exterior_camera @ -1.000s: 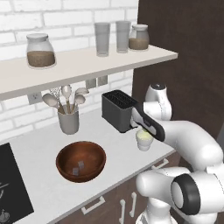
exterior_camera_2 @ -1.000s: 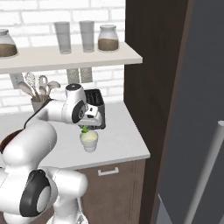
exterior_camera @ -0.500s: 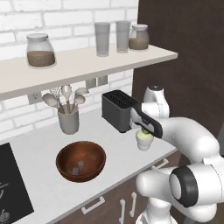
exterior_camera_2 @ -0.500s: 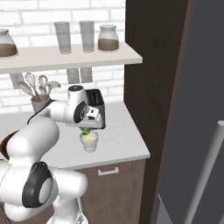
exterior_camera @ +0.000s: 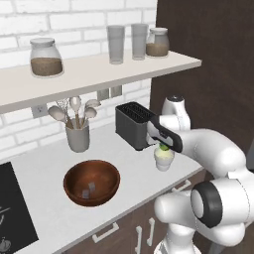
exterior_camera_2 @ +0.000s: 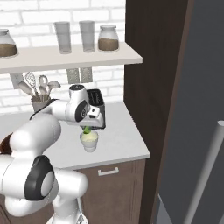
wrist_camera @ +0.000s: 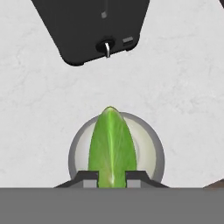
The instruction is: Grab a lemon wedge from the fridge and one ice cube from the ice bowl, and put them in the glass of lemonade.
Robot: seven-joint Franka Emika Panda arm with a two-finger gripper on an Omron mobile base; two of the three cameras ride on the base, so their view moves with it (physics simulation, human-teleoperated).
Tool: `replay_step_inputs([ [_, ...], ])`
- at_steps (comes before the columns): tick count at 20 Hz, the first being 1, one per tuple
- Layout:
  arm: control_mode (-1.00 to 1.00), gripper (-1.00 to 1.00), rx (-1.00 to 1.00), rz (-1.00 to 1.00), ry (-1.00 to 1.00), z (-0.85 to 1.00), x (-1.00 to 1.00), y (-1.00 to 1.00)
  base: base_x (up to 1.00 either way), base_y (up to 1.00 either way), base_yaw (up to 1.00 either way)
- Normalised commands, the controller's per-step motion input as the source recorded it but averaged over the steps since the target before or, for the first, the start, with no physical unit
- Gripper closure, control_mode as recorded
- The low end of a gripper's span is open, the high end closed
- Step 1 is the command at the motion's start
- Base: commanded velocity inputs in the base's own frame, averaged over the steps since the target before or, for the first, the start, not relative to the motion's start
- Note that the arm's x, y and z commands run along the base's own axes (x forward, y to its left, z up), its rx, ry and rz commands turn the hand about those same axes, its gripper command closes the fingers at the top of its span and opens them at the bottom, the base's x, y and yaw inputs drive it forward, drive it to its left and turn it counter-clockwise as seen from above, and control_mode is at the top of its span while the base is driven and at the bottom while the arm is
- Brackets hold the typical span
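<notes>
Lowered a little since a second ago, the pincer point(wrist_camera: 111, 176) now hangs closer above the cup, lemon wedge still in its grip.

Lemon wedge point(wrist_camera: 111, 146): yellow-green, pinched between the two dark fingertips point(wrist_camera: 89, 176), pointed end toward 12 o'clock in the hand view. It sits right over the mouth of the glass of lemonade point(wrist_camera: 148, 151); whether it touches the liquid, cannot tell. From the left base view the wedge point(exterior_camera: 163, 147) shows as a green speck at the rim of the cup point(exterior_camera: 163, 158), under the pincer point(exterior_camera: 162, 145).

Glass stands on the white counter point(exterior_camera: 126, 163), just beside the black toaster point(exterior_camera: 133, 125), which lies at 10 o'clock of it in that view. Ice bowl point(exterior_camera: 92, 182), dark wood with pale cubes inside, sits well apart at 8 o'clock. Grey utensil holder point(exterior_camera: 78, 137) behind the bowl, by the brick wall.

Right base view: fridge point(exterior_camera_2: 192, 131) door at 3 o'clock of the glass point(exterior_camera_2: 89, 141).
</notes>
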Motion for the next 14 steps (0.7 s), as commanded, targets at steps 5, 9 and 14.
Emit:
replay_step_inputs([
  [5,-1.0,1.0,0.0,0.0,0.0,-0.05,0.0,0.0,0.0,0.0,0.0],
  [9,-1.0,1.0,0.0,0.0,0.0,0.0,0.0,0.0,0.0,0.0,0.0],
  [14,-1.0,-1.0,0.0,0.0,0.0,0.0,0.0,0.0,0.0,0.0,0.0],
])
